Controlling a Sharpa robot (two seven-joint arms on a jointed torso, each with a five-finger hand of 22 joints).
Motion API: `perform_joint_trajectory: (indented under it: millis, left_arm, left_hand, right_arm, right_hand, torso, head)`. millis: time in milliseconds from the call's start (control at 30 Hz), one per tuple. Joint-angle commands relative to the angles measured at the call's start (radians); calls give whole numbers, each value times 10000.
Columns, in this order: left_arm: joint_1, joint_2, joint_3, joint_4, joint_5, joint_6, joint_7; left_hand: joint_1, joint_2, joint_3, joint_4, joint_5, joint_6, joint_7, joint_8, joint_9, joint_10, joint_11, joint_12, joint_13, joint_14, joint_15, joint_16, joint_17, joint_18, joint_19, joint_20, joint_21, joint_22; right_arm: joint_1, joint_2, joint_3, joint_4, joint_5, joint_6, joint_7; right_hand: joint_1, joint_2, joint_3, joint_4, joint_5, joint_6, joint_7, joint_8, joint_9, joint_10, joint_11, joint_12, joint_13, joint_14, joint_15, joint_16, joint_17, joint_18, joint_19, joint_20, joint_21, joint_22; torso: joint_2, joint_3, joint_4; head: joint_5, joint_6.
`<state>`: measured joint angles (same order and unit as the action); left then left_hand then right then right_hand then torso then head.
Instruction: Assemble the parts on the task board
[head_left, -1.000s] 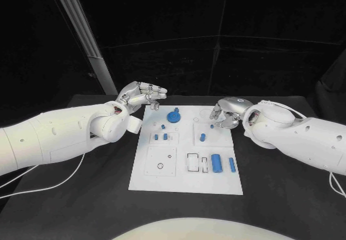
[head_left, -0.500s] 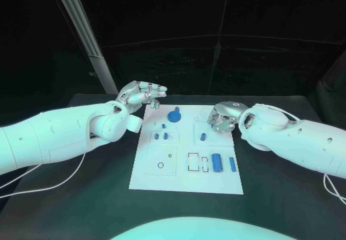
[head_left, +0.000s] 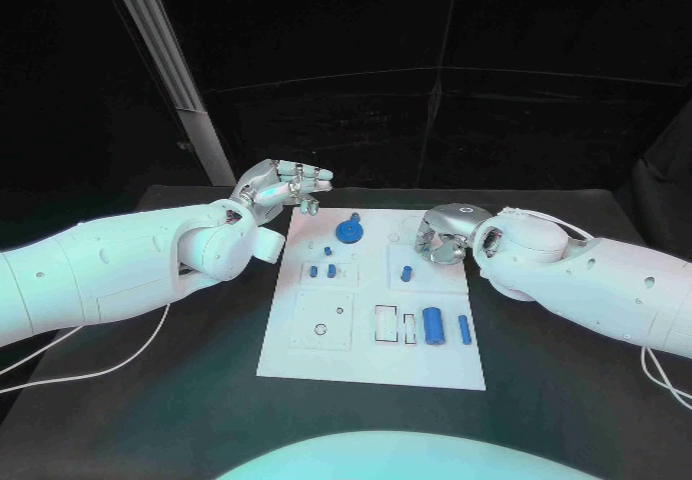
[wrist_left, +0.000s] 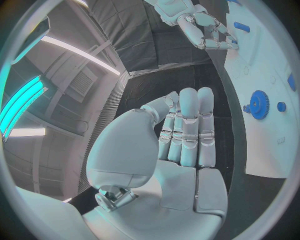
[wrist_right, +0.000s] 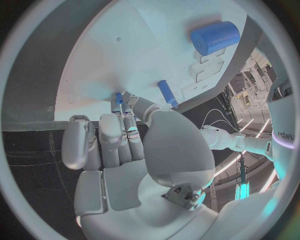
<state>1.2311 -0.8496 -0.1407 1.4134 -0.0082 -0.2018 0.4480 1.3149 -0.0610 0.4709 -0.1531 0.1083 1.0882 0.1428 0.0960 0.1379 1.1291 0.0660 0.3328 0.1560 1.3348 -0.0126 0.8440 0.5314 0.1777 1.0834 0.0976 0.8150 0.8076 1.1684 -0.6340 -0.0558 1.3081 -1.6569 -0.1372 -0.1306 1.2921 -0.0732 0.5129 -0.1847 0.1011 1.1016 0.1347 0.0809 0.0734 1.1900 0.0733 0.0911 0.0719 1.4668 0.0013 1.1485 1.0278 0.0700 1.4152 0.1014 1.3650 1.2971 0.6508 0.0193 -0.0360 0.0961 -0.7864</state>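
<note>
Reaching for a small blue peg (wrist_right: 119, 98) with thumb and fingertips (wrist_right: 127, 111), the right hand (head_left: 447, 235) sits low over the white task board (head_left: 375, 360), at its far right side. On the board lie a blue gear (head_left: 348, 232) at the far end, short blue pegs mid-board, and a fat blue cylinder (head_left: 433, 325) beside a slimmer one (head_left: 464, 329) nearer the robot. The left hand (head_left: 280, 187) hovers off the board's far left corner, fingers loosely curled and apart, holding nothing.

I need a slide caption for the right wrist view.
Right hand reaches for a small blue peg over the white task board.
</note>
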Motion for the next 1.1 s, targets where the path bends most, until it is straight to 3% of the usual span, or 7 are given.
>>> perform_joint_trajectory:
  millis: [33,167,433,933,1100]
  left_arm:
    - [14,-19,8,12,87,228,160]
    - [14,-37,8,5,87,256,132]
    - [15,-69,8,-21,87,264,76]
    - [16,-84,8,-95,87,255,1]
    - [16,-83,8,-108,87,257,-11]
  left_hand:
    - [9,82,-22,-57,62,49,-8,-49,14,-75,19,47,9,-46,-18,-49,-9,62,-4,-41,-46,-17]
    - [8,83,-22,-60,66,54,-9,-48,16,-79,19,50,12,-45,-18,-51,-11,62,-3,-41,-48,-17]
    - [-14,69,-40,-69,42,61,-7,-54,23,-109,24,64,31,-39,-16,-61,-24,60,1,-41,-58,-22]
    - [-31,58,-52,-76,7,52,-3,-66,25,-136,30,72,45,-35,-12,-69,-34,58,4,-40,-67,-26]
    - [-33,57,-53,-83,-5,44,-1,-75,25,-152,31,76,51,-34,-11,-74,-40,58,5,-39,-72,-29]
  right_arm:
    - [-26,21,-14,-10,-750,327,-213]
    - [-41,33,-14,-20,-1017,273,-349]
    - [-54,7,-14,1,-1216,-8,-483]
    - [-58,-96,-14,158,-1062,106,-395]
    - [-58,-96,-13,177,-951,224,-376]
  right_hand:
    - [11,91,66,-15,-5,104,3,30,7,71,14,2,-10,181,-65,34,-3,-40,77,4,50,6]
    - [-23,34,70,-87,-3,97,14,-20,-13,52,24,-76,-44,167,-59,19,-48,-35,57,-9,37,-13]
    - [-214,-332,63,-350,1,-255,140,-202,-93,-353,169,-309,-101,63,36,-182,-359,25,-125,58,-170,-273]
    - [-248,-388,68,-411,10,-279,152,-185,-86,-356,177,-283,-88,63,40,-148,-330,12,-96,79,-128,-212]
    - [-278,-238,154,-415,23,-130,108,-123,-52,-184,132,-223,-64,97,14,-22,-213,-18,-9,79,-11,-55]
  torso:
    - [4,4,6]
    - [-2,4,7]
    - [-6,7,-5]
    - [-4,9,-2]
    - [-5,6,3]
  head:
    - [5,-13]
    - [8,-30]
    - [15,-45]
    - [2,-74]
    - [-7,-70]
